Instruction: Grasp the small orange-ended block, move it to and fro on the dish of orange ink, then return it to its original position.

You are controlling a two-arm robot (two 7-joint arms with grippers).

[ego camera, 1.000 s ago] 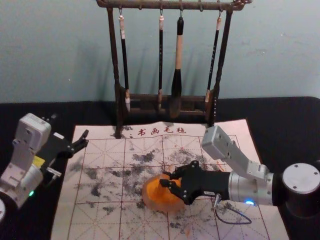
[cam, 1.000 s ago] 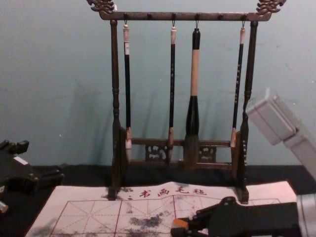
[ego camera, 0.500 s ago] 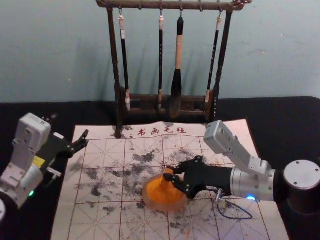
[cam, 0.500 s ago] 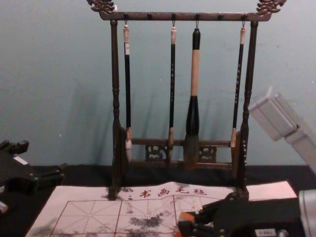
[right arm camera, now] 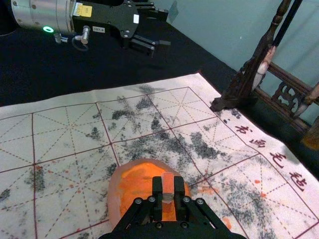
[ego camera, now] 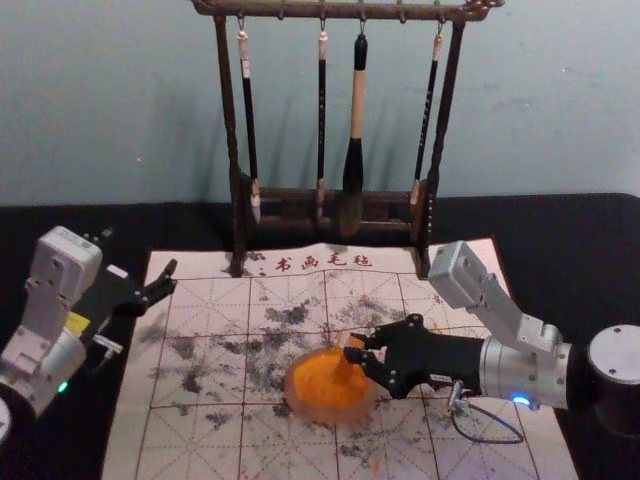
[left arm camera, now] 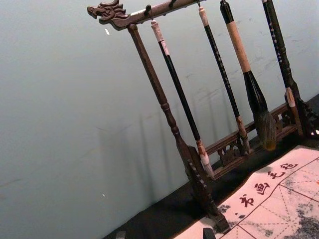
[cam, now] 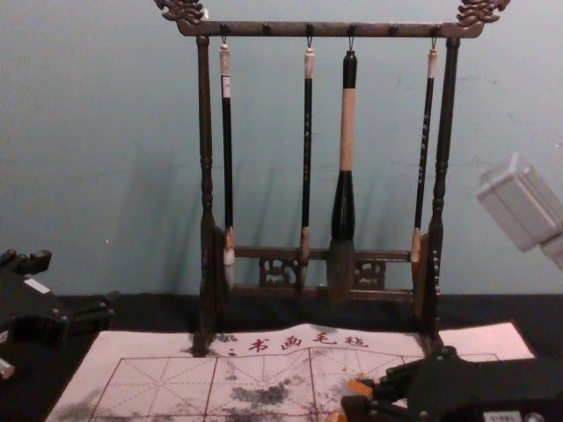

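Holding one small block between its closed-in fingers, the right gripper reaches in from the right over the right side of one round dish. The block's upper end is orange; whether its lower end touches the ink cannot be told. Orange ink covers the inside of the dish, within a paler rim. The dish sits on the near part of one white mat, ruled with red lines and smudged with dark marks and a few orange spots.

Farther back on the left, the left gripper is parked near the mat's left edge, its fingers spread apart. Its arm bears a yellow label with print too small to read.

Along the mat's far part run four red characters, 书画毛毡. One dark wooden rack stands at the far edge, with four brushes hanging in a row: a slender one on the left, another slender one, a thick brush, and a third slender one on the right. Behind the rack is a blue-grey wall.
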